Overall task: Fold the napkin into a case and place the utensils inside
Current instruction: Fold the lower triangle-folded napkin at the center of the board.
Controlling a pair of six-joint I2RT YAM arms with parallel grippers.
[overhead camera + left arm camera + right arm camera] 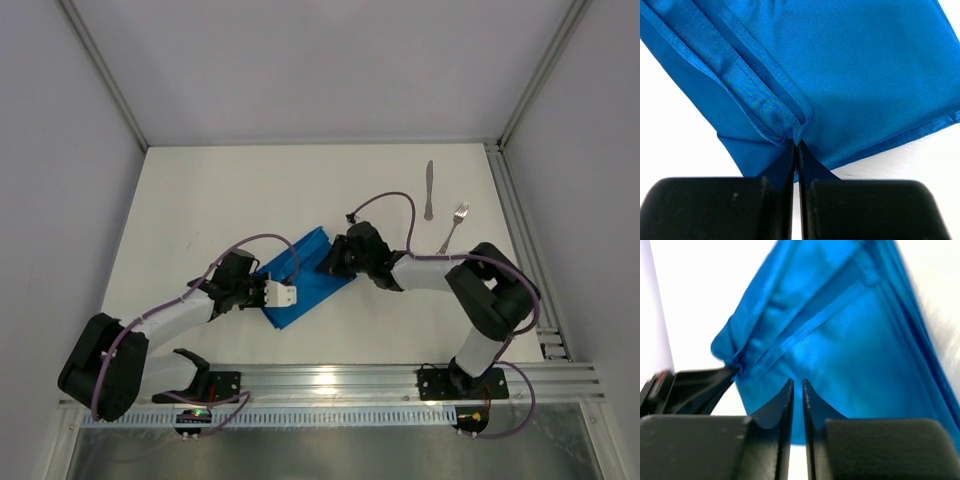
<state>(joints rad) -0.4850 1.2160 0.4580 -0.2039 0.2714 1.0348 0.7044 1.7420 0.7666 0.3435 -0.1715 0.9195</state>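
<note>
The bright blue napkin (305, 283) lies folded into a narrow strip at the middle of the table. My left gripper (289, 295) is at its near-left end, shut on the gathered hems (796, 134). My right gripper (326, 264) hovers at the strip's right edge. Its jaws stand a narrow gap apart over the napkin (850, 340), and nothing is pinched between them. In the right wrist view the left gripper's fingers (700, 385) hold a bunched corner of the cloth. The utensils lie at the back right: a silver knife (429, 190) and a fork (453, 228).
White walls with metal posts close in the table on the left, back and right. An aluminium rail (400, 378) runs along the near edge by the arm bases. Purple cables loop over both arms.
</note>
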